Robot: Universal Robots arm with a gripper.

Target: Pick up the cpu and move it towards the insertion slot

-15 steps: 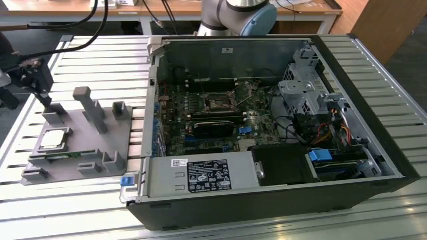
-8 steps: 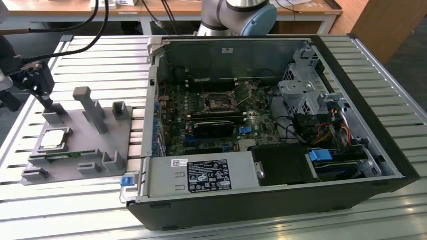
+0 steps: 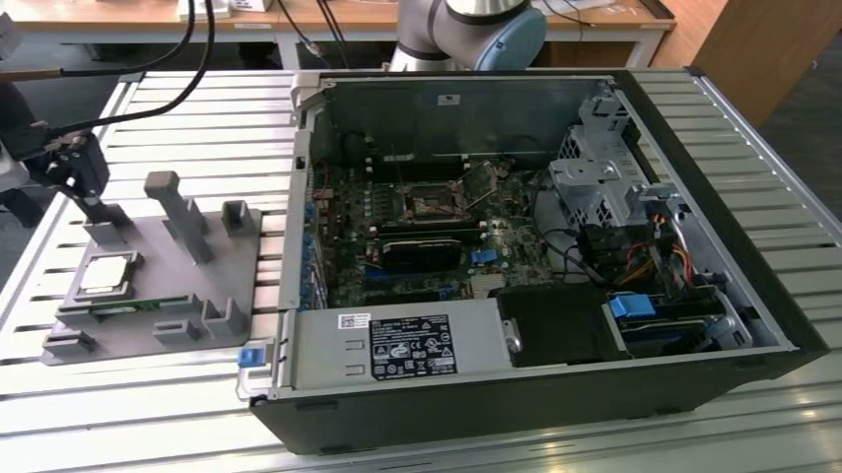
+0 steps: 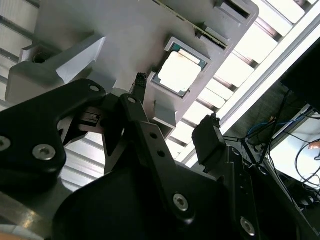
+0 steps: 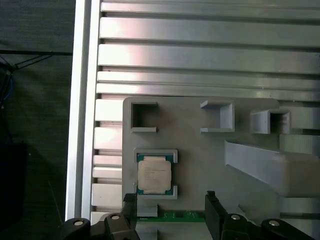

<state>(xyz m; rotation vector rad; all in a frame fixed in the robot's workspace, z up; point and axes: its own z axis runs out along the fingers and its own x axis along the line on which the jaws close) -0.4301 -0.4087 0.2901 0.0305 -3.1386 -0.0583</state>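
Shiny square cpu (image 5: 154, 175) in matte grey fixture (image 5: 200, 160); black gripper (image 5: 170, 197) spread apart.

Shiny metal cpu (image 5: 154, 174) on matt grey plastic holder (image 5: 200, 155).

Slatted table (image 3: 197, 118) bears grey fixture (image 3: 158, 281), computer case (image 3: 435, 414).

The claw (image 5: 171, 212) hangs pointing down, jaws parted and empty.
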